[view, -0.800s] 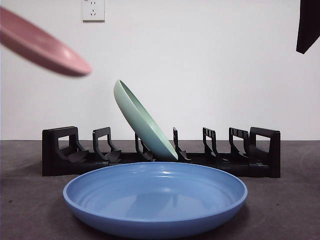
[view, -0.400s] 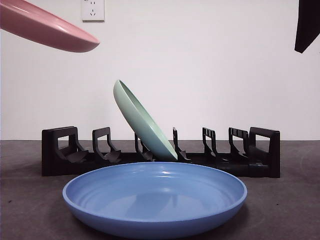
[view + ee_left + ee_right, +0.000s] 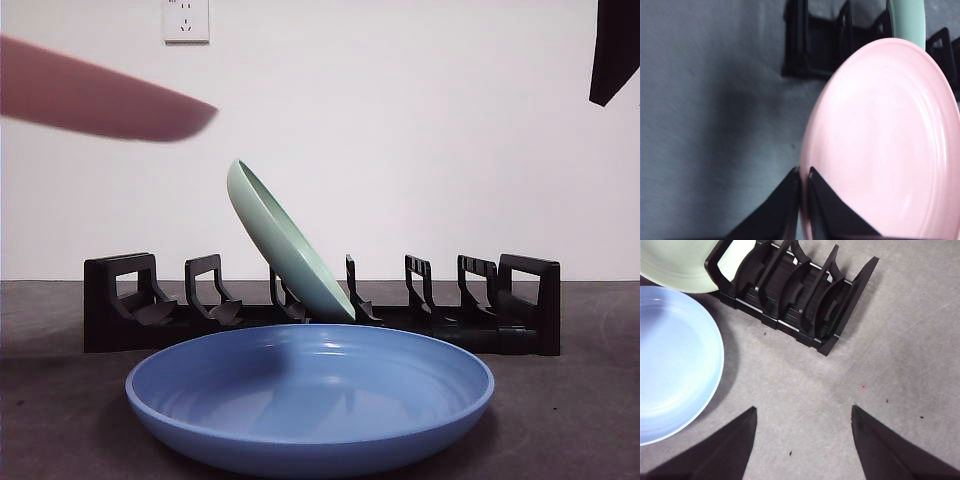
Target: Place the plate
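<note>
A pink plate (image 3: 100, 100) hangs in the air at the upper left of the front view, blurred, above the left end of the black rack (image 3: 120, 300). My left gripper (image 3: 802, 172) is shut on the pink plate's (image 3: 885, 145) rim. A green plate (image 3: 285, 245) leans in a middle slot of the rack. A blue plate (image 3: 310, 395) lies flat on the table in front of the rack. My right gripper (image 3: 802, 415) hangs open above the table near the rack's right end (image 3: 805, 295), holding nothing; its black tip (image 3: 615, 50) shows at the top right.
The rack has free slots to the left and right of the green plate. A white wall with a socket (image 3: 186, 20) stands behind the rack. Grey table surface (image 3: 890, 340) lies around the rack's right end.
The pink plate has moved a little to the right and lower, flattening out, and is now motion-blurred. The right arm, green plate and blue plate have stayed put.
</note>
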Motion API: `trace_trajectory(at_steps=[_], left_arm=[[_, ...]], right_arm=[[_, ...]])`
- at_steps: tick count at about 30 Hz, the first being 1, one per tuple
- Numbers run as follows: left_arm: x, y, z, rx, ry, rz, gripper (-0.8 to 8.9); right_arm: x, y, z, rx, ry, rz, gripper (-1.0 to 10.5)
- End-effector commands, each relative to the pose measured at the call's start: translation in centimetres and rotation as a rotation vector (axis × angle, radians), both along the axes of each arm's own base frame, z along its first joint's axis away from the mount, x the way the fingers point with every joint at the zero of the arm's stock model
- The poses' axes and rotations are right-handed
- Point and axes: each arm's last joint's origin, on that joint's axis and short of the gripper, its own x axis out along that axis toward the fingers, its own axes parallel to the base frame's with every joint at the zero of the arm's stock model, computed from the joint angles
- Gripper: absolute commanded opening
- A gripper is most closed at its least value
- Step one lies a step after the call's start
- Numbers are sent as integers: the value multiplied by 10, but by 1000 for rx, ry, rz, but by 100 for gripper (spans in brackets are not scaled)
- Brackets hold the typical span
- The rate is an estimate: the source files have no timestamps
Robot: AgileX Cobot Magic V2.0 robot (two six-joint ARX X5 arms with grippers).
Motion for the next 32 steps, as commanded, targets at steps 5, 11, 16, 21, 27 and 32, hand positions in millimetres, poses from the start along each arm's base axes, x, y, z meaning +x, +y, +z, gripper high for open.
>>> trace_trajectory(at_steps=[5,11,16,21,27,32], left_arm=[[1,-7,-48,-184,88,50,11],[12,-17,-69,-221,124,30,11],[27,-32,-75,-232,159,-19,11],[43,-50,-83,-227,193,-73,11],[62,-74,-96,-196,205,-108,11],[74,-94,-111,-166,229,-138,11]], right_arm=[[1,1,2,8,-6,-2,301],[1,1,2,8,-6,-2,301],[1,1,2,8,-7,-1,301],[1,1,2,8,-7,-2,301],[1,1,2,8,-6,-1,301],[1,1,2,7,-7,-1,301]])
